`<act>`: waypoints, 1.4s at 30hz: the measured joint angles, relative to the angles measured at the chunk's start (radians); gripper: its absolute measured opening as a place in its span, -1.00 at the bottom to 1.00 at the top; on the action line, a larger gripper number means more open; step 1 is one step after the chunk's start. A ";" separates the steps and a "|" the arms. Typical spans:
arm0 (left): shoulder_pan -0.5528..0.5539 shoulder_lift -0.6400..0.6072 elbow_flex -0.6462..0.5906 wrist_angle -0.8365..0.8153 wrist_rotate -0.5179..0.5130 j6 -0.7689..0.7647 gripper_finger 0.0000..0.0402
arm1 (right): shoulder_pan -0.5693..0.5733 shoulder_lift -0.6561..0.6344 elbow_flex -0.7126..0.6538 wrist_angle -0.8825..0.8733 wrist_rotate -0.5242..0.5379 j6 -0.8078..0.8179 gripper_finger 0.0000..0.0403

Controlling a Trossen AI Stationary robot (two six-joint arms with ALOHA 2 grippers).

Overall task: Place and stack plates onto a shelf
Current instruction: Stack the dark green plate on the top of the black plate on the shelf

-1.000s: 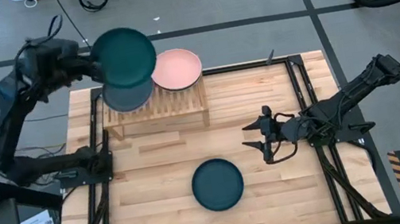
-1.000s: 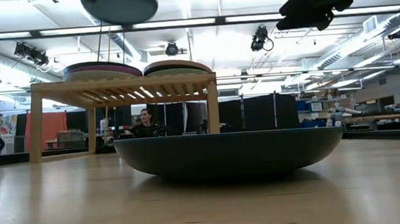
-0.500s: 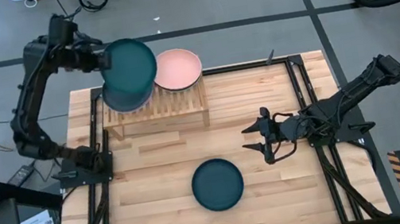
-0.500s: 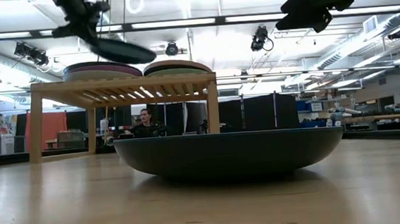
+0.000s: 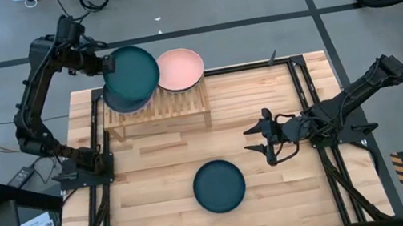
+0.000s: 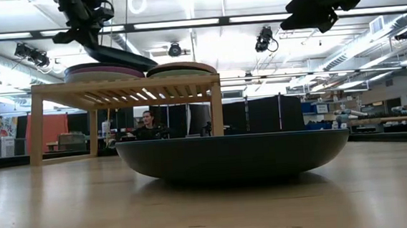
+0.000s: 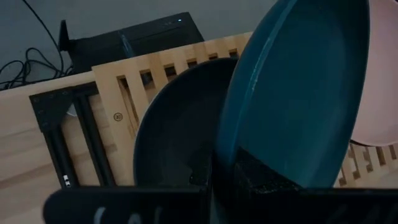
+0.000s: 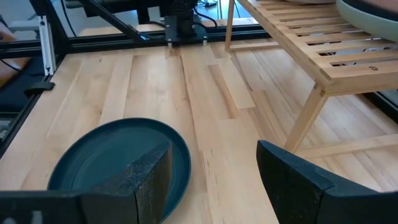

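Note:
My left gripper (image 5: 102,64) is shut on a dark teal plate (image 5: 131,71), held tilted over the shelf's (image 5: 156,108) left stack of plates (image 5: 123,101). The top plate of that stack is dark (image 7: 177,134). A pink plate (image 5: 180,68) tops the right stack. In the low view the held plate (image 6: 119,55) slopes down toward the two stacks (image 6: 103,69); whether its low edge touches them I cannot tell. Another dark teal plate (image 5: 219,186) lies flat on the table near the front. My right gripper (image 5: 264,140) hangs open to the right of that plate, above the table. My left gripper pinches the held plate's rim (image 7: 244,163) between its two fingers, one finger (image 7: 267,180) on the hollow upper face and one beneath. The fingers come from the table's far left, slanting down. The plate hangs tilted, its free edge (image 6: 150,63) lowest, over the left stack.
The shelf stands at the table's far left on wooden legs (image 8: 308,121). Black frame rails (image 5: 101,169) run along the table's left and right sides. Bare wood lies between the shelf and the near plate (image 8: 118,163). A person sits in the room behind the table (image 6: 147,125).
My left gripper has come down toward the shelf's left stack with the dark teal plate and has tipped forward. The plate, level and high a second ago, now slopes with its free edge down, close above the stacks. The gripper has stayed shut.

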 joint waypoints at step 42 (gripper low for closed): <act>-0.008 0.000 0.000 -0.039 -0.028 0.081 -0.66 | 0.000 0.000 0.000 -0.001 -0.001 0.000 0.19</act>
